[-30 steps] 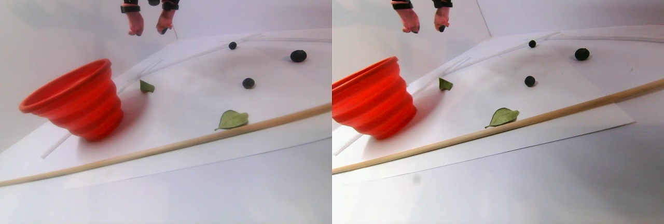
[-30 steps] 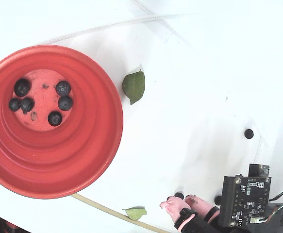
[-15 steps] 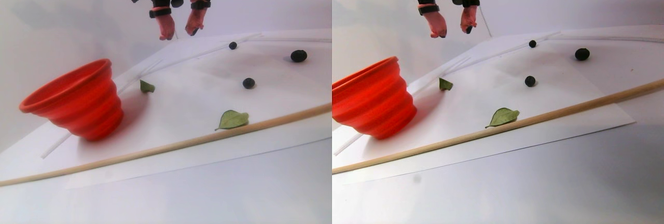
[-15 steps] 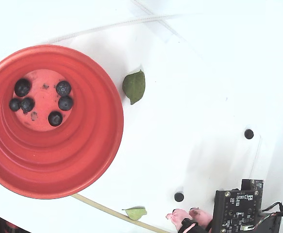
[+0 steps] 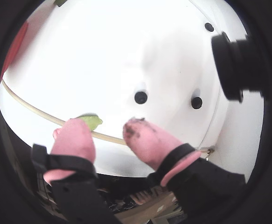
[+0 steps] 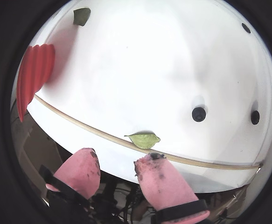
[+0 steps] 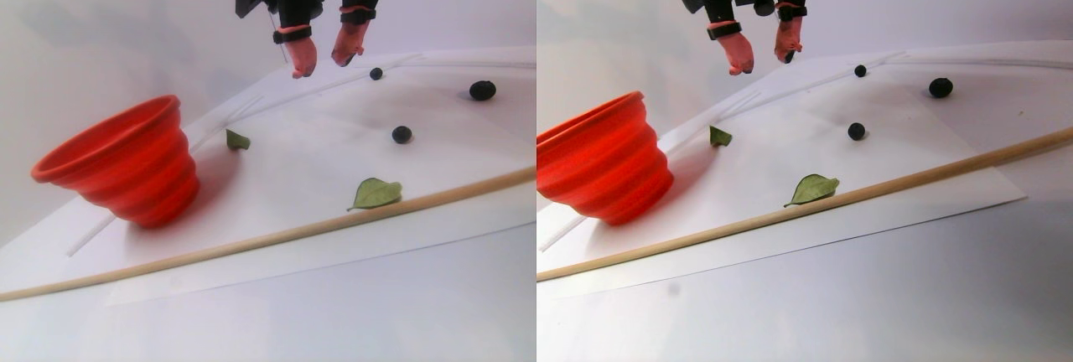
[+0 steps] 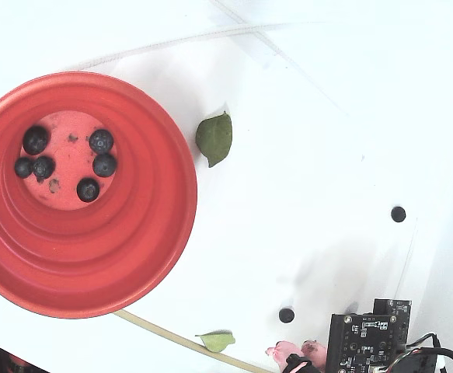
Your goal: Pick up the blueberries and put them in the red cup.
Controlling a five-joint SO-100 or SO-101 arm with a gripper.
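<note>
The red cup point(image 8: 152, 237) stands upright at the left of the fixed view with several blueberries point(image 8: 103, 165) on its paler bottom. It also shows in the stereo pair view point(image 7: 126, 169). Loose blueberries lie on the white sheet: one point(image 8: 287, 315) near my gripper, another point(image 8: 398, 214) further right. The stereo pair view shows three loose ones, the middle one point(image 7: 401, 134) nearest the cup. My gripper point(image 7: 323, 67) hangs in the air over the sheet's near side, open and empty. Both wrist views show its pink fingertips apart point(image 5: 103, 128) point(image 6: 119, 158), with three berries point(image 5: 141, 97) point(image 6: 198, 113) beyond them.
Two green leaves lie on the sheet: one point(image 8: 214, 138) beside the cup, another point(image 8: 217, 339) against a long wooden stick point(image 7: 251, 240) that crosses the sheet's near side. A thin white rod point(image 7: 335, 84) runs along the far side. A camera board point(image 8: 362, 346) rides beside the gripper.
The gripper has swung right in the stereo pair view, away from the cup and toward the loose berries, and slid to the bottom edge of the fixed view. It stays open.
</note>
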